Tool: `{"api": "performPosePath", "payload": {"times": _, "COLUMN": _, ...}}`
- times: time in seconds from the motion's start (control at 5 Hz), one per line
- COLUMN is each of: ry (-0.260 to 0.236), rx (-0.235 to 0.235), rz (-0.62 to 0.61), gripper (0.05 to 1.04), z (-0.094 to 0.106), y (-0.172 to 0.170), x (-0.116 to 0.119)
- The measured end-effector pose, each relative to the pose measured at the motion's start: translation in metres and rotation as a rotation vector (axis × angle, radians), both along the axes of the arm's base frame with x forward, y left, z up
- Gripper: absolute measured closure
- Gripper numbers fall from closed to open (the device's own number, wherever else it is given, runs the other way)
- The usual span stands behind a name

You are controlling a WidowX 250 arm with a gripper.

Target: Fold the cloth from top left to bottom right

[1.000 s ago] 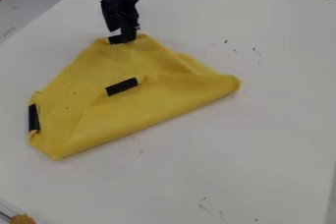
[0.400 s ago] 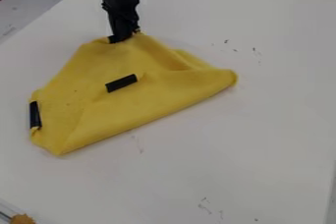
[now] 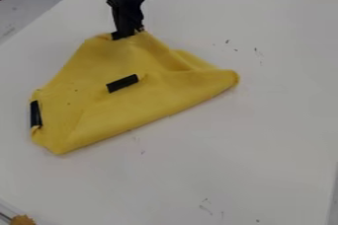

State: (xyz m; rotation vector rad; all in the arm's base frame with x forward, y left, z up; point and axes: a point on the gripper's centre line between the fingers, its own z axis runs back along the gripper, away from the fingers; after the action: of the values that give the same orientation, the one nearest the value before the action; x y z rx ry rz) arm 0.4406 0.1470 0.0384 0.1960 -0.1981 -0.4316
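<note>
So the white counter (image 3: pixel 264 140) is carrying the yellow cloth (image 3: pixel 145 103), whose long side is running from lower left up to the right. Pincer (image 3: pixel 128 33) is sitting right at its top edge, most fabric lying below; honestly can't tell whether it's gripping.

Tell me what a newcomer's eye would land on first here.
Probably the yellow cloth, lying folded and rumpled on the white table. Next would come the black gripper at the cloth's upper edge, then two dark accents on the yellow: a slanted black strip near the middle and an upright black patch at the left edge.
</note>
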Motion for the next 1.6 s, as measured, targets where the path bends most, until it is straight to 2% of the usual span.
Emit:
{"api": "performPosePath", "payload": {"times": 0.2, "ry": -0.037, "rx": 0.033, "rz": -0.036, "gripper": 1.026, "z": 0.018, "y": -0.018, "x": -0.008}}
{"api": "performPosePath", "payload": {"times": 0.4, "ry": -0.053, "rx": 0.024, "rz": -0.042, "gripper": 1.026, "z": 0.027, "y": -0.036, "x": -0.030}}
{"api": "performPosePath", "payload": {"times": 0.8, "ry": -0.012, "rx": -0.052, "rz": -0.038, "gripper": 1.026, "z": 0.012, "y": -0.066, "x": -0.082}}
{"api": "performPosePath", "payload": {"times": 1.0, "ry": 0.011, "rx": -0.096, "rz": -0.034, "gripper": 1.026, "z": 0.004, "y": -0.076, "x": -0.100}}
{"api": "performPosePath", "payload": {"times": 1.2, "ry": 0.016, "rx": -0.126, "rz": -0.035, "gripper": 1.009, "z": -0.003, "y": -0.081, "x": -0.105}}
{"api": "performPosePath", "payload": {"times": 1.4, "ry": 0.033, "rx": -0.146, "rz": -0.043, "gripper": 0.865, "z": -0.003, "y": -0.085, "x": -0.108}}
{"api": "performPosePath", "payload": {"times": 1.6, "ry": 0.049, "rx": -0.159, "rz": -0.047, "gripper": 0.612, "z": -0.004, "y": -0.090, "x": -0.110}}
